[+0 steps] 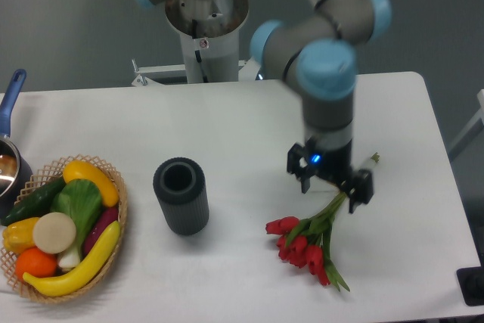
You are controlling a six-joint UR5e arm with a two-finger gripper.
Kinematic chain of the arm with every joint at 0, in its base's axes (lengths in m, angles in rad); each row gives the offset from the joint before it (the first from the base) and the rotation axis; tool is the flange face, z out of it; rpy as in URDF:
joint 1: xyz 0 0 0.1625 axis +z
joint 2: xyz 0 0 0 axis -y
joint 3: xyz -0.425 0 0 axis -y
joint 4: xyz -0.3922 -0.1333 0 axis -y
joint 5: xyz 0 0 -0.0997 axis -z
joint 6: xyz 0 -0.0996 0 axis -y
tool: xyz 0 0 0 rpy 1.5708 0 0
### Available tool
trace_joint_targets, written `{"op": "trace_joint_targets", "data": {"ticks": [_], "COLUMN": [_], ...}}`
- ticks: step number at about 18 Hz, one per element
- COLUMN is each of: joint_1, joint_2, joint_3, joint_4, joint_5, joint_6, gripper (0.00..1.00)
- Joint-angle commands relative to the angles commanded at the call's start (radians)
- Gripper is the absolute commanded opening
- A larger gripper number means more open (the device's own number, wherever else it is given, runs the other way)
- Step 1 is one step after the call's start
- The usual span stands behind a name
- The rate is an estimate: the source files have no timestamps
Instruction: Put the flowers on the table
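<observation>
The flowers [306, 246] lie flat on the table [227, 126], right of the ribbed cylinder [181, 195], stems running up-right. Above the stems hangs the gripper [330, 181], fingers spread wide, gripping nothing.

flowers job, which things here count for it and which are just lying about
Part of the job:
- flowers, lying on the table
- end effector, open above the stems

Just lying about:
- dark ribbed cylinder
- wicker basket of fruit and vegetables
- pot at the left edge
</observation>
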Motion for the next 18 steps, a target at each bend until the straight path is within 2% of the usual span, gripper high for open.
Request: {"op": "trace_joint_targets", "data": {"ticks": [3, 6, 8, 10, 12, 17, 18], "joint_1": [0.045, 0.074, 0.081, 0.117, 0.138, 0.261, 0.272], "joint_2": [0.055, 0.095, 0.109, 0.127, 0.157, 0.232, 0.245], "joint_3": [-0.005, -0.009, -0.008, 0.0, -0.003, -0.052, -0.072], "joint_4": [-0.037, -0.087, -0.127, -0.196, -0.241, -0.351, -0.347], "joint_5": [-0.006, -0.026, -0.023, -0.02, -0.018, -0.017, -0.014], "joint_6": [0.052, 0.153, 0.175, 0.178, 0.218, 0.478, 0.529], "gripper": [1.0, 1.0, 1.0, 1.0, 1.0, 1.0, 1.0]}}
